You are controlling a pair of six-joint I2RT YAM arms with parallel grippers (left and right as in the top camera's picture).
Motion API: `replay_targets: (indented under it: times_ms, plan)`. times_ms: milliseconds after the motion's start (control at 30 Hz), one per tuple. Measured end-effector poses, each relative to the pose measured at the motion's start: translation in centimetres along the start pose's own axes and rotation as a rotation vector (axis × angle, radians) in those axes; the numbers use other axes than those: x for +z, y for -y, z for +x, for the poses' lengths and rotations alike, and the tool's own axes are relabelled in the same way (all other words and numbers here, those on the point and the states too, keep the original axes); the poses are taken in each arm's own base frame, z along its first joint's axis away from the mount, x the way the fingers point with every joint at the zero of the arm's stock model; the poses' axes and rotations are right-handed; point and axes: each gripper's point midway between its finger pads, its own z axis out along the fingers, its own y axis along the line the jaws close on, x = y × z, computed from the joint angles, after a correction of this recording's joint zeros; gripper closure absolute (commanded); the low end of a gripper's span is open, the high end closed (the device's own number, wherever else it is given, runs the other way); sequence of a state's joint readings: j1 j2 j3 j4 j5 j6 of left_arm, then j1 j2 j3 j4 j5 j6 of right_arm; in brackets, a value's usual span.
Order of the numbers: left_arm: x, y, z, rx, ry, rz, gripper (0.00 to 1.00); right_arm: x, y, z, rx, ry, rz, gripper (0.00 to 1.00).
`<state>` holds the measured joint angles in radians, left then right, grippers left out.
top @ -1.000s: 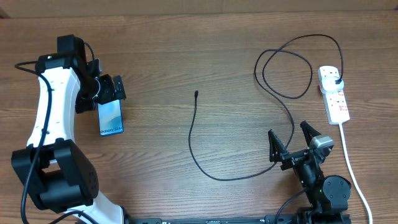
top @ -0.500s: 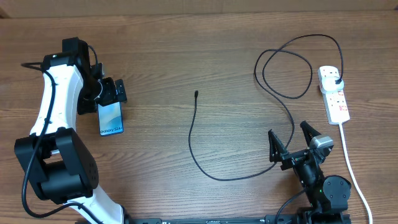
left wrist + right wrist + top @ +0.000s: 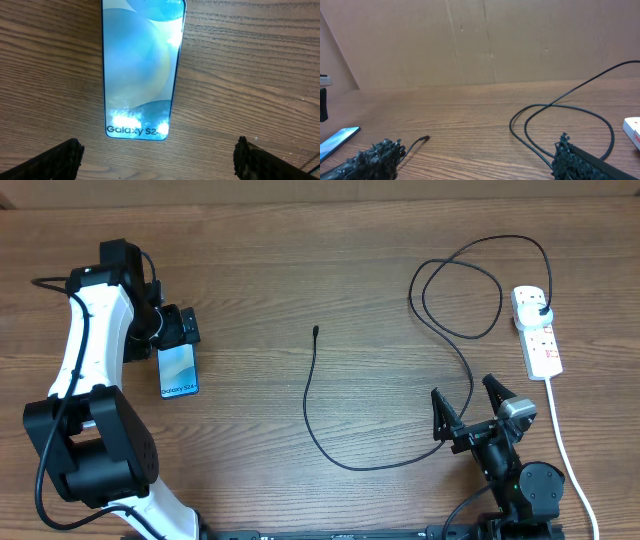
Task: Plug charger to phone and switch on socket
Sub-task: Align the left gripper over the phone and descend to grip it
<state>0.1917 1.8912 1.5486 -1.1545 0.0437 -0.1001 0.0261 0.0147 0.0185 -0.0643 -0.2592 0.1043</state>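
The phone point(image 3: 178, 369) lies flat at the left of the table, screen lit blue-white with "Galaxy" text at its near end; it fills the upper left wrist view point(image 3: 141, 70). My left gripper point(image 3: 176, 326) is open above the phone's far end, its fingertips point(image 3: 60, 159) wide apart, holding nothing. The charger cable point(image 3: 312, 415) curves across the middle, its connector tip point(image 3: 316, 331) free on the wood, and loops to a black plug point(image 3: 541, 311) in the socket point(image 3: 537, 332) at the right. My right gripper point(image 3: 468, 405) is open and empty near the front edge. The tip point(image 3: 423, 138) also shows in the right wrist view.
The socket's white cord point(image 3: 566, 450) runs down the right edge past my right arm's base point(image 3: 520, 480). A brown cardboard wall point(image 3: 470, 40) stands behind the table. The cable loops point(image 3: 560, 125) lie ahead of the right gripper.
The left arm has shifted slightly over the phone; the gripper stays open. The right arm, cable and socket have not moved.
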Motion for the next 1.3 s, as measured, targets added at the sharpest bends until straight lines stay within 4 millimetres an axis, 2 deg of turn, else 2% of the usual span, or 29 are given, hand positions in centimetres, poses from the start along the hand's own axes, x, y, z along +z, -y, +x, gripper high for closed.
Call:
replay_targets:
  times_ms: [1300]
  plan:
    - [0.33, -0.18, -0.18, -0.001, 0.000, -0.011, 0.00, 0.00, 0.00, -0.01, 0.000, 0.000, 0.000, 0.00]
